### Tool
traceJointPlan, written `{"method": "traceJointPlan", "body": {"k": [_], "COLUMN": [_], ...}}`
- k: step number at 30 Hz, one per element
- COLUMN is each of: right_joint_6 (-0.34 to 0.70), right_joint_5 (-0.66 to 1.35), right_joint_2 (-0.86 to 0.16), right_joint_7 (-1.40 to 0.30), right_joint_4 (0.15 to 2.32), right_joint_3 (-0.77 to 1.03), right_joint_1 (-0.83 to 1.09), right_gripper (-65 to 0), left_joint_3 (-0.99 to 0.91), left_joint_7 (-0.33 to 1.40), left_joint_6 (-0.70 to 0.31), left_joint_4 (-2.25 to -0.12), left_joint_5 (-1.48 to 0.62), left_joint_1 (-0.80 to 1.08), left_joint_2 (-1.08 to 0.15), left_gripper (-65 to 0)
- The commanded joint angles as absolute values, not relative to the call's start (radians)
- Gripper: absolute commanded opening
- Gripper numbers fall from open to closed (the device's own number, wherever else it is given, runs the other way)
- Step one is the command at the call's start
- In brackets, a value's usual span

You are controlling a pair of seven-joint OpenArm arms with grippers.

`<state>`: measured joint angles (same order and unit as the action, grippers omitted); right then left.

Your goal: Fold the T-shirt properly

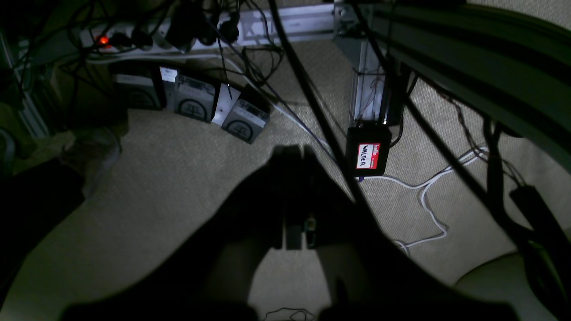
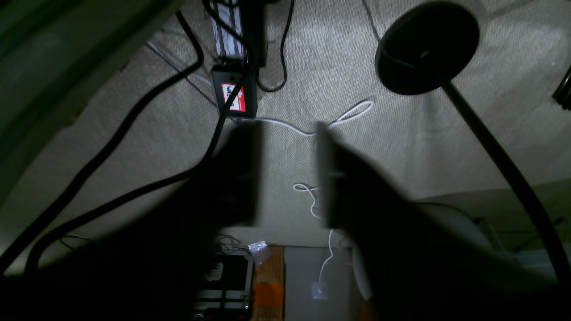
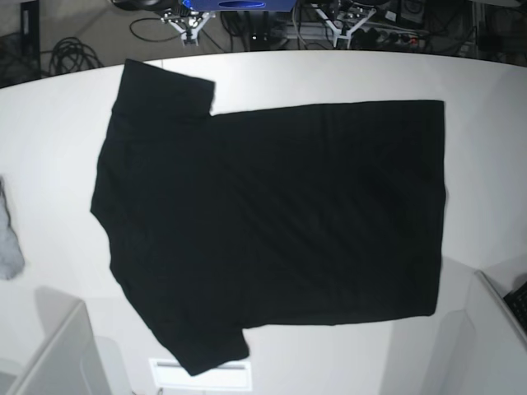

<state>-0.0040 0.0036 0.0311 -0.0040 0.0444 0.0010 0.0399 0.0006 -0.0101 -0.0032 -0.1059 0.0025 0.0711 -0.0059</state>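
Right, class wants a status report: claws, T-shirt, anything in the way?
Left claw shut, empty. Right claw open, empty. Both about table level, over carpet. T-shirt flat on table, unfolded. Grey cloth at table edge, clear of shirt.

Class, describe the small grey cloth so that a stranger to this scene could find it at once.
Start at the white table and the big black T-shirt spread flat across it. Look past the shirt's sleeve end to the table's far left edge: the grey cloth lies there, apart from the shirt, small, pale and crumpled.
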Motion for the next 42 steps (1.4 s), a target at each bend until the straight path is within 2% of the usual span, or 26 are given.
{"method": "traceJointPlan", "body": {"k": [1, 2, 7, 9, 12, 15, 16, 17, 18, 20, 22, 24, 28, 32, 36, 42], "right_joint_6": [-0.007, -0.007, -0.007, -0.007, -0.007, -0.007, -0.007, -0.007, -0.007, -0.007, -0.007, -0.007, -0.007, -0.007, -0.007, -0.005], "right_joint_5": [0.008, 0.008, 0.008, 0.008, 0.008, 0.008, 0.008, 0.008, 0.008, 0.008, 0.008, 0.008, 0.008, 0.008, 0.010, 0.010], "right_joint_2": [0.031, 0.031, 0.025, 0.027, 0.028, 0.028, 0.028, 0.028, 0.028, 0.028, 0.028, 0.028, 0.022, -0.010, -0.041, -0.056], "right_joint_7": [-0.005, -0.005, 0.001, 0.001, 0.001, 0.001, 0.001, 0.001, 0.001, 0.001, 0.001, 0.001, 0.001, 0.001, -0.002, -0.007], "right_joint_4": [0.045, 0.045, 0.045, 0.045, 0.045, 0.045, 0.045, 0.045, 0.045, 0.045, 0.045, 0.045, 0.045, 0.050, 0.171, 0.455], "right_joint_3": [0.002, 0.001, 0.004, 0.004, 0.004, 0.004, 0.004, 0.004, 0.004, 0.004, 0.004, 0.004, 0.004, 0.004, 0.005, 0.005], "right_joint_1": [0.044, 0.050, 0.061, 0.061, 0.062, 0.062, 0.062, 0.062, 0.064, 0.064, 0.062, 0.064, 0.070, 0.087, 0.165, 0.346], "right_gripper": [-33.6, -32.1, -32.7, -36.2, -45.6, -61.8, -65.0, -65.0, -65.0, -65.0, -65.0, -65.0, -65.0, -65.0, -65.0, -65.0], "left_joint_3": [-0.001, -0.001, -0.001, -0.001, -0.001, -0.001, 0.001, 0.004, 0.005, 0.002, 0.001, 0.004, 0.012, 0.012, 0.012, 0.012], "left_joint_7": [-0.007, -0.007, 0.001, 0.002, 0.002, 0.002, 0.002, 0.002, 0.002, 0.002, 0.002, 0.002, 0.002, -0.005, -0.008, -0.008], "left_joint_6": [0.001, 0.001, 0.001, 0.001, 0.001, 0.001, 0.001, 0.001, 0.001, 0.001, 0.001, 0.001, 0.001, 0.001, 0.001, -0.001], "left_joint_4": [-0.107, -0.107, -0.104, -0.104, -0.104, -0.104, -0.104, -0.104, -0.104, -0.104, -0.104, -0.104, -0.104, -0.108, -0.131, -0.449], "left_joint_5": [0.002, 0.002, 0.001, 0.001, 0.001, 0.001, 0.001, 0.001, 0.001, 0.001, 0.001, 0.002, 0.012, 0.012, 0.012, 0.012], "left_joint_1": [0.076, 0.077, 0.079, 0.079, 0.079, 0.079, 0.079, 0.081, 0.087, 0.088, 0.090, 0.091, 0.097, 0.119, 0.162, 0.364], "left_joint_2": [-0.005, -0.005, -0.005, -0.005, -0.005, -0.007, -0.007, -0.007, -0.007, -0.008, -0.008, -0.008, -0.016, -0.047, -0.088, -0.134], "left_gripper": [-64.5, -64.5, -64.3, -64.0, -53.3, -34.9, -30.4, -27.3, -26.8, -29.3, -34.6, -42.8, -65.0, -65.0, -65.0, -65.0]}}
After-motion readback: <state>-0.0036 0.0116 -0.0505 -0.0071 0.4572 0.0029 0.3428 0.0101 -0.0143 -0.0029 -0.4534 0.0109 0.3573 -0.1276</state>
